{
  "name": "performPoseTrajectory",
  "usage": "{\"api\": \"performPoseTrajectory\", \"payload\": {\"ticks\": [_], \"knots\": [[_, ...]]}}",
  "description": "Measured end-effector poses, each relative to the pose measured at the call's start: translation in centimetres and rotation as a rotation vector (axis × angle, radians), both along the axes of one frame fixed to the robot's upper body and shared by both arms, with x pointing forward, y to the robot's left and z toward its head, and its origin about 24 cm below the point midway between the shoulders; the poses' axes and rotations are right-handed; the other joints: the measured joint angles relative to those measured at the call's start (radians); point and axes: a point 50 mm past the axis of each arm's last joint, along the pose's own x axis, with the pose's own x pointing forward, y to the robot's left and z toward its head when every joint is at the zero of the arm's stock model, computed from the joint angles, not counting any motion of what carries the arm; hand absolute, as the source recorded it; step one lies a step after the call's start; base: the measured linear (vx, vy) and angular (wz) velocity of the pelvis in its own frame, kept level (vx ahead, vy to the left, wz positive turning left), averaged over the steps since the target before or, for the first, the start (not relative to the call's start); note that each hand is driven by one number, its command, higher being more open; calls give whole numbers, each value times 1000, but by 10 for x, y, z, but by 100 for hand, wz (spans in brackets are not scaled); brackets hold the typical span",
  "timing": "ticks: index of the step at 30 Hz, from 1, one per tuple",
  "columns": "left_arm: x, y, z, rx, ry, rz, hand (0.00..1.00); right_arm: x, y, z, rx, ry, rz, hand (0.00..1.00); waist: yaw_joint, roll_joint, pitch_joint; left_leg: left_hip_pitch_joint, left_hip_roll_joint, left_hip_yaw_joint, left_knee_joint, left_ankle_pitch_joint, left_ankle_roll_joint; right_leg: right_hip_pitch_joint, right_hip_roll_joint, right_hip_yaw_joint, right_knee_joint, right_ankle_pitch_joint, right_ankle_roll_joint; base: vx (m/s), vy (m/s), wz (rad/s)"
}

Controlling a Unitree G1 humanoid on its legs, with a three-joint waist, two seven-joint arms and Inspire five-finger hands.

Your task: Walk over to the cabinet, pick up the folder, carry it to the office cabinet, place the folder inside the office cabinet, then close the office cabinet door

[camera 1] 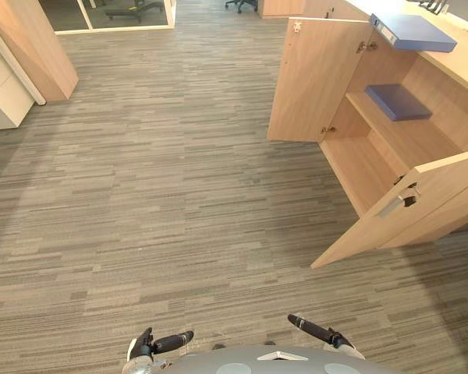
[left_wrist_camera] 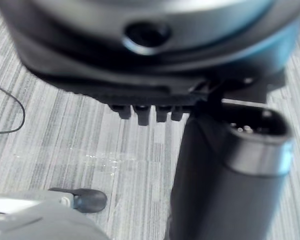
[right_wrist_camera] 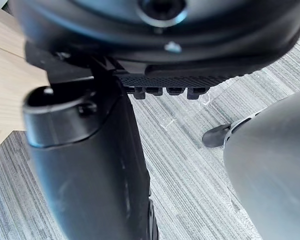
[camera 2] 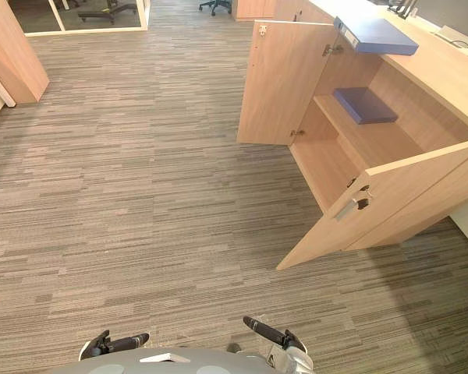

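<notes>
left arm: hangs low at the robot's side, so the left hand [camera 1: 168, 342] just pokes in at the bottom edge of the eye views, over the carpet [camera 1: 179, 195]
right arm: same deal on the other side, right hand [camera 1: 318, 330] low at the bottom edge, well apart from the cabinet
left hand: in its wrist view the fingers [left_wrist_camera: 144, 113] sit in a loose row and the thumb [left_wrist_camera: 230, 175] sticks out beside them; not curled round anything, nothing in it, just carpet below
right hand: fingers [right_wrist_camera: 167, 91] relaxed too, thumb [right_wrist_camera: 85, 165] standing clear, empty, touching nothing; a bit of pale wood shows off to one side
office cabinet [camera 1: 364, 167]: ahead on the right, both doors swung wide; far door [camera 1: 308, 78] stands out into the room, near door [camera 1: 409, 206] angles toward the robot with its handle [camera 1: 391, 205] facing it
top folder [camera 1: 417, 31]: blue, lying flat on the cabinet's top, one end sticking out over the edge above the opening
shelf folder [camera 1: 398, 101]: second blue one, flat on the inner shelf
rest of the room: wooden unit [camera 1: 31, 47] and white drawers [camera 1: 0, 93] far left, office chair [camera 1: 132, 8] at the back
</notes>
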Motion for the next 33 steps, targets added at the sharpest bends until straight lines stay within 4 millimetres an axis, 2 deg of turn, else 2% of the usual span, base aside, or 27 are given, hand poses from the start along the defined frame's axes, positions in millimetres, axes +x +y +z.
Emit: {"api": "performPoseTrajectory", "payload": {"ticks": [8, 20, 21, 22, 24, 25, 26, 27, 29, 31, 33], "knots": [[-2, 2, 0, 50, 11, 11, 100, 4, 1, 2, -79, 16, 65, 100, 0, -5, -2, 1, 0, 0, 0, 0, 0, -3, 0, 0, 0, 0, 0, -36, -14, 0], [-2, 4, 1, 55, 12, 16, 100, 5, 3, 1, -71, 13, 67, 100, 0, -12, 2, -3, -1, -5, 2, -1, -1, -2, 0, -6, -2, -2, -3, 0, 0, 0], [-2, 6, 1, 58, 9, 27, 100, 6, 5, 1, -67, 11, 69, 100, 0, -19, 5, -27, -1, -4, 44, -31, -10, -1, -2, -6, 0, -6, -7, 0, 0, 0], [-1, 8, 2, 60, 0, 57, 100, 8, 6, 2, -62, 3, 71, 100, 2, -26, 26, -86, 7, 1, 190, -105, -16, 2, -1, -6, 12, -19, -14, 0, 0, 0], [-2, 7, 2, 52, -2, 84, 100, 11, 4, 3, -55, -10, 64, 100, 3, -17, 48, -124, 27, 5, 313, -168, -25, 13, 10, -5, 32, -42, -27, 1, -15, -2], [-3, 6, 1, 45, -3, 97, 100, 13, 3, 3, -54, -22, 62, 100, 4, -10, 61, -156, 46, 16, 413, -207, -53, 15, 19, -4, 42, -58, -34, -67, -7, 4], [-3, 8, 2, 42, -11, 114, 100, 14, 3, 4, -59, -31, 64, 100, 6, -6, 71, -223, 67, 37, 577, -223, -80, 26, 23, -5, 48, -70, -40, -55, 11, 4], [3, 8, 4, 35, -47, 164, 100, 15, 1, 5, -63, -33, 70, 100, 17, -5, 78, -319, 99, 64, 769, -220, -83, 36, 26, -3, 59, -83, -55, 1, 31, 0], [7, 4, 5, 15, -82, 212, 100, 16, -4, 6, -76, -31, 73, 100, 38, 5, 95, -397, 135, 87, 899, -265, -75, 64, 18, 9, 77, -100, -52, 123, 96, -11], [9, 3, 5, 8, -99, 211, 100, 15, -8, 6, -85, -21, 75, 100, 43, 10, 95, -437, 138, 80, 813, -266, -76, 68, -19, 21, 92, -123, -28, 144, 166, -23], [13, 2, 6, 8, -109, 189, 100, 16, -10, 6, -90, -24, 83, 100, 48, 15, 95, -443, 137, 26, 595, -219, -91, 70, -72, 52, 98, -151, 16, 246, 307, -44]]}}
